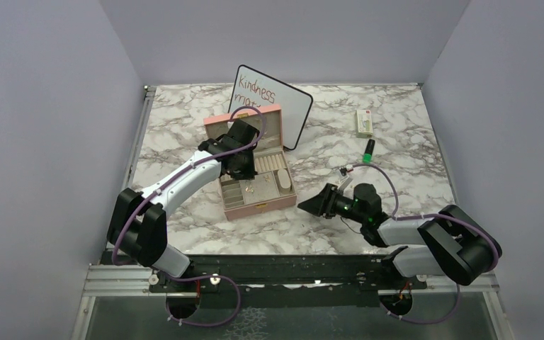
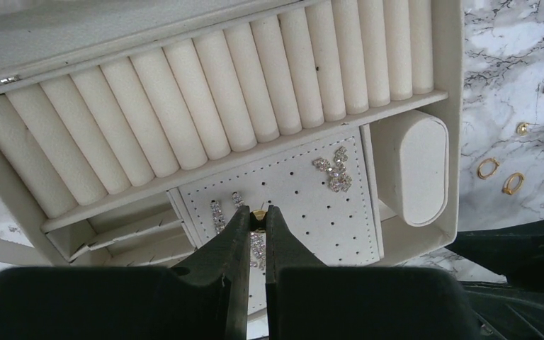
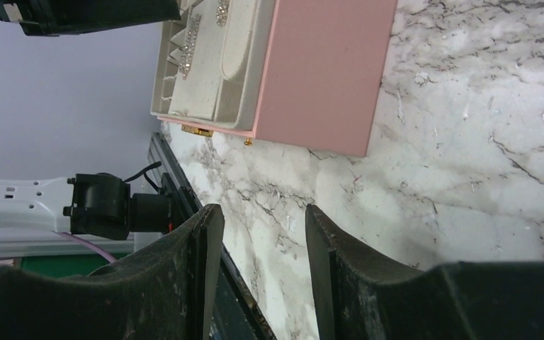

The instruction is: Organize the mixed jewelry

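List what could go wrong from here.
1. The gold stud pinched in the left gripper is tiny; it could slip or miss the holes of the perforated panel.
2. It could knock the rhinestone earrings lying nearby.
3. The gold rings lie flat on the marble, hard to pinch.

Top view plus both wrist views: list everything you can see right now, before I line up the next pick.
jewelry box: one, pink with cream lining, open, table centre
sparkly earrings: several, silver, on the box's perforated pad
gold rings: two, gold, table beside the box
gold studs: two, gold, table near the rings
whiteboard: one, white, handwritten, leaning behind the box
packet: one, white-green, table's far right
marker: one, green-black, near the packet
table: one, grey-veined marble
left claw: one, black, over the pad, shut on a gold piece
right claw: one, black, open, low beside the box
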